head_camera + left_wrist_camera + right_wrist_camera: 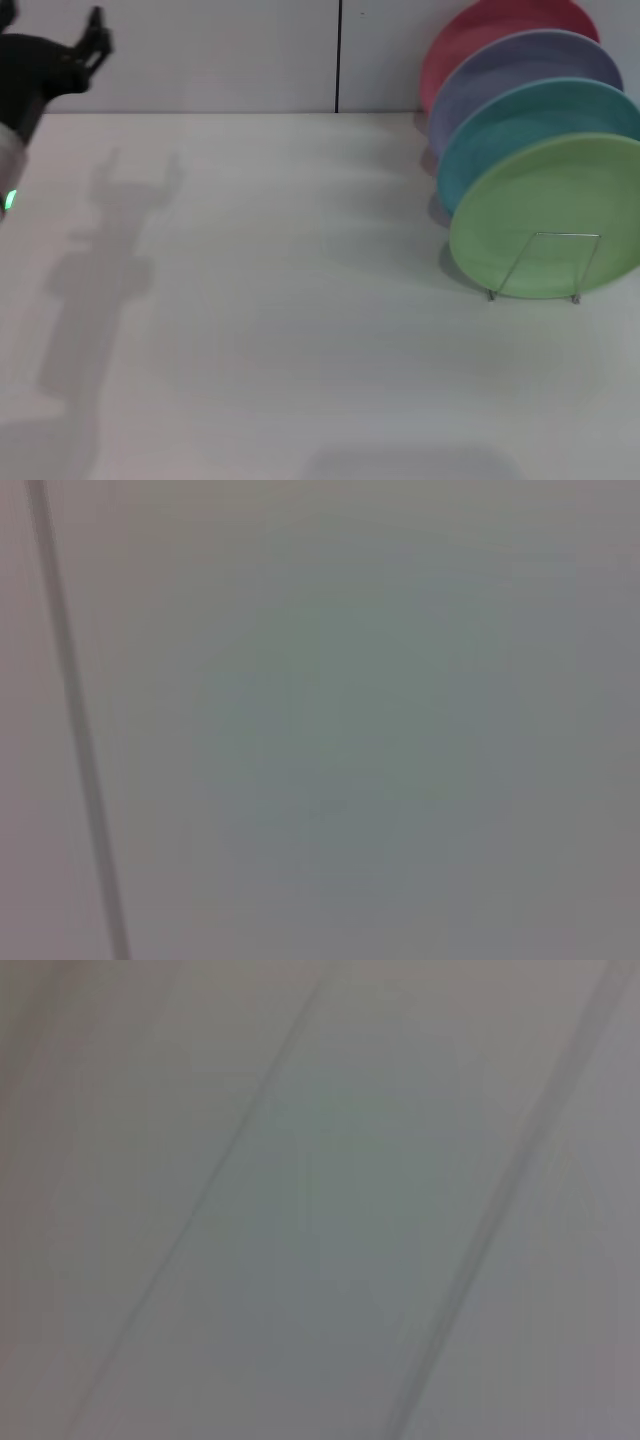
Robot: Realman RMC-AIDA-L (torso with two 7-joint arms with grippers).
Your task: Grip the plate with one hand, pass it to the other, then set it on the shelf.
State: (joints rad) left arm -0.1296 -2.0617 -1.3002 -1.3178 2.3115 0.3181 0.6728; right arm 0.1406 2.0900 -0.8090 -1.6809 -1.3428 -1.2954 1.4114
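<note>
The round, shallow, light green plastic plate [545, 215] stands on edge at the right side of the white bench [280, 300], tilted back. It is the frontmost of four leaning plates and rests against a teal plate [535, 115]. Behind that stand a lavender plate [520, 65] and a pink plate [470, 35]. The thin silver wire shelf [545, 265] holds them; one upright wire loop stands in front of the green plate's lower face.

The left end effector [95, 40] is raised at the far left, well apart from the plates; whether its fingers are wide or narrow cannot be told. The right end effector is not visible. Both wrist views show only a plain pale surface crossed by dark lines.
</note>
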